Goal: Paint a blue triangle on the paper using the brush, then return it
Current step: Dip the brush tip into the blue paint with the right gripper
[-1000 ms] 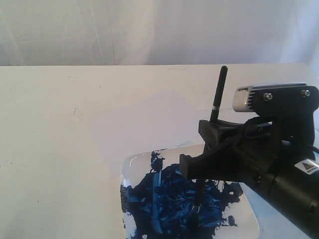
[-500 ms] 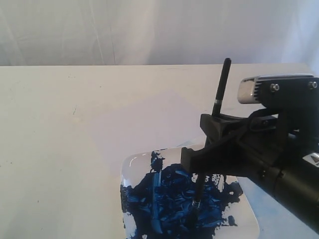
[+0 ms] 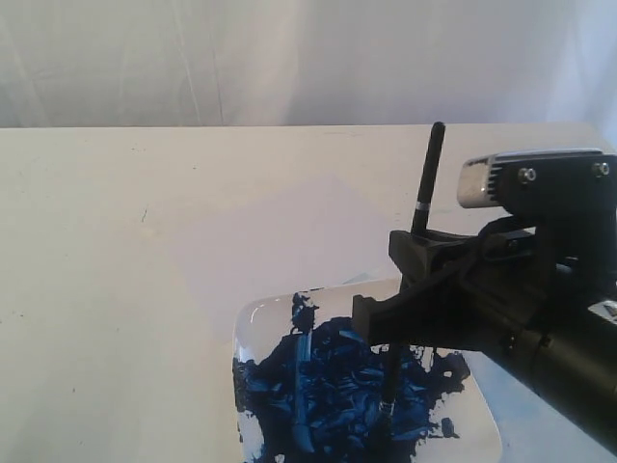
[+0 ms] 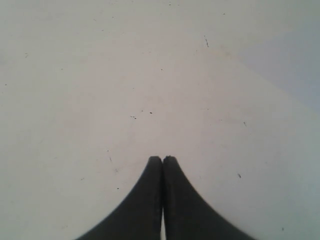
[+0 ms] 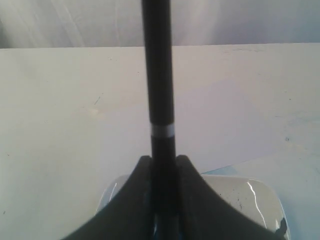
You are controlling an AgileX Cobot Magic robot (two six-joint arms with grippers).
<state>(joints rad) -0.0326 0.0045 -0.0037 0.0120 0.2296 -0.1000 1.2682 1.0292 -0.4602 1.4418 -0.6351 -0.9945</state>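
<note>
Right gripper (image 3: pixel 400 289) clamped on brush (image 3: pixel 429 174); handle near upright, bristles below jaws in blue paint (image 3: pixel 328 386) on plate (image 3: pixel 253 313). Paper (image 3: pixel 280 241) ahead of gripper, past plate's far rim, open room above. Left gripper (image 4: pixel 162 159) pinched together, empty, over bare table (image 4: pixel 75 75).

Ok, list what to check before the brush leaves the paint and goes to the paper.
1. Grip: right gripper shut on the brush, handle upright between its fingers. Ok.
2. Bristles: tip down in the blue paint on the plate; how much paint it carries, cannot tell.
3. Paper: flat beyond the plate, no blue on it. Ok.
4. Left gripper: shut, empty, above bare table. Ok.
</note>
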